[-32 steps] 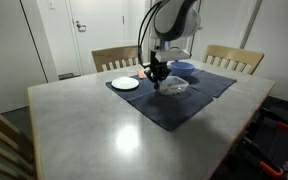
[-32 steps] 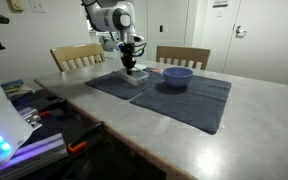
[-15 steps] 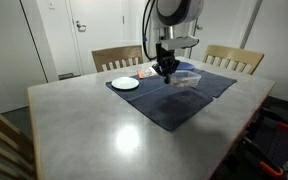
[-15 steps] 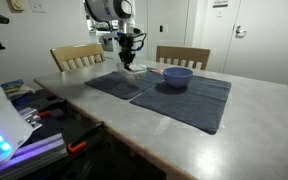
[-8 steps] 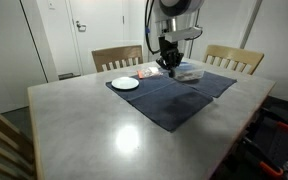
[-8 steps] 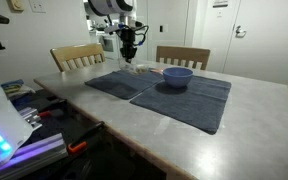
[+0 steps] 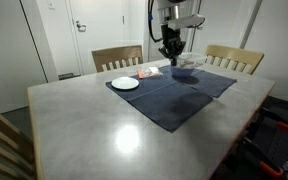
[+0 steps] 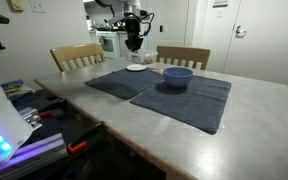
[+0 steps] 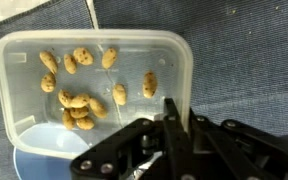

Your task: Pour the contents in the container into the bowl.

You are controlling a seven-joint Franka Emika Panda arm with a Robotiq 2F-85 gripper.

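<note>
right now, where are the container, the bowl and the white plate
container (image 9: 134,58): wrist view, bare patch of its clear floor
bowl (image 8: 177,77): in an exterior view, its blue outer wall
white plate (image 7: 125,84): in an exterior view, its flat middle

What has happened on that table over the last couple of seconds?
The gripper, clamped on the clear container at its rim, lifted it off the dark mats and carried it toward the blue bowl. In the wrist view it now hangs partly above the bowl, snack pieces still inside. Bowl, white plate and mats stayed put.
</note>
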